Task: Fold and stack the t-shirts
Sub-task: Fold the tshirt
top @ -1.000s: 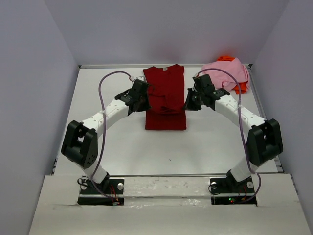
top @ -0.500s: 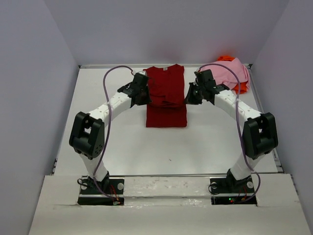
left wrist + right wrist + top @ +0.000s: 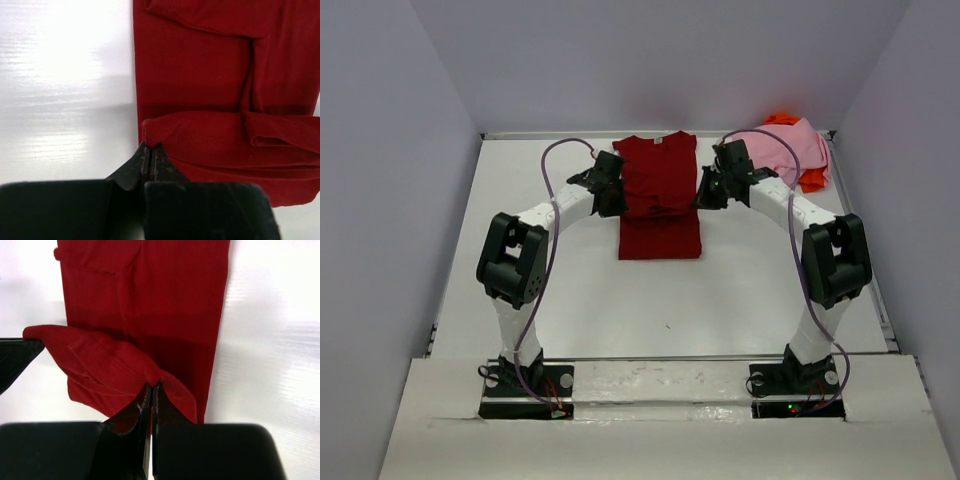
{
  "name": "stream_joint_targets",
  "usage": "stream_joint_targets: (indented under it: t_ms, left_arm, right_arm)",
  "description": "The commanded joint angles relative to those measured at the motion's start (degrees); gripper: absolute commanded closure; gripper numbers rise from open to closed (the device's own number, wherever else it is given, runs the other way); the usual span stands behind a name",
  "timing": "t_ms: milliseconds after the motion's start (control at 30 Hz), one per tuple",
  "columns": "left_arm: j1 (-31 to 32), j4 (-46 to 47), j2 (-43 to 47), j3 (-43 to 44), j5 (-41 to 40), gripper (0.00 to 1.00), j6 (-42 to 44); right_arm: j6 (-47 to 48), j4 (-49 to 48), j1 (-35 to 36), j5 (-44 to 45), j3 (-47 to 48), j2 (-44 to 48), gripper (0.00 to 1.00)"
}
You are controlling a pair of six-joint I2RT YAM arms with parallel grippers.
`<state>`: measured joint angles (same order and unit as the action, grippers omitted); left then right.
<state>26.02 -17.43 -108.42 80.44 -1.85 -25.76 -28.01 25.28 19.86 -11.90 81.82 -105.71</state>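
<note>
The dark red t-shirt lies lengthwise mid-table, folded to a narrow strip, its near part doubled back toward the collar. My left gripper is shut on the left corner of that raised fold. My right gripper is shut on the right corner of the red cloth, which hangs lifted over the layer beneath. The light pink t-shirt lies crumpled at the far right corner, on top of the bright orange t-shirt, of which only edges show.
White table with grey walls on three sides. The raised back rim runs behind the shirts. The cables of both arms loop above the table near the shirt's sides.
Both grippers have carried the red shirt's near edge farther toward the collar, and the arms have stretched out. The fold has grown deeper. The pink and orange shirts have not moved.
</note>
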Motion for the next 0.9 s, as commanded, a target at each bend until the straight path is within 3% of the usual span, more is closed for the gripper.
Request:
stream_joint_targets:
  t_ms: [0, 667, 700, 733, 767, 800, 833, 867]
  left_arm:
    - [-1.23, 1.96, -0.29, 3.66, 1.58, 1.0, 1.68]
    - [-1.67, 0.39, -7.06, 10.42, 2.9, 0.98, 2.47]
    - [-1.76, 0.03, -7.33, 10.96, 2.9, 0.9, 2.64]
    - [-1.85, -0.49, -7.59, 11.66, 2.81, 0.85, 2.56]
    - [-2.02, -1.02, -7.68, 12.71, 2.81, 0.66, 2.64]
    - [-2.11, -1.55, -7.6, 13.42, 2.47, 0.54, 2.99]
    - [-2.55, -1.9, -6.99, 14.73, 2.46, 0.46, 3.26]
    - [-2.81, -1.9, -6.98, 14.74, 2.46, 0.42, 3.26]
  right_arm:
    - [1.2, -3.48, -1.22, 0.83, 3.34, -0.55, 1.0]
    - [1.82, -3.92, -2.28, -0.05, 9.32, -8.28, 1.0]
    - [2.17, -3.92, -2.28, -0.4, 10.28, -8.89, 1.0]
    - [2.43, -3.83, -2.28, -1.1, 10.81, -9.16, 0.94]
    - [2.69, -3.75, -2.8, -1.28, 11.42, -9.42, 0.85]
    - [3.05, -3.57, -2.81, -1.63, 13.0, -9.77, 0.78]
    - [3.22, -3.48, -2.81, -1.29, 13.97, -9.86, 0.64]
    - [3.49, -3.48, -2.81, -1.28, 15.02, -10.04, 0.58]
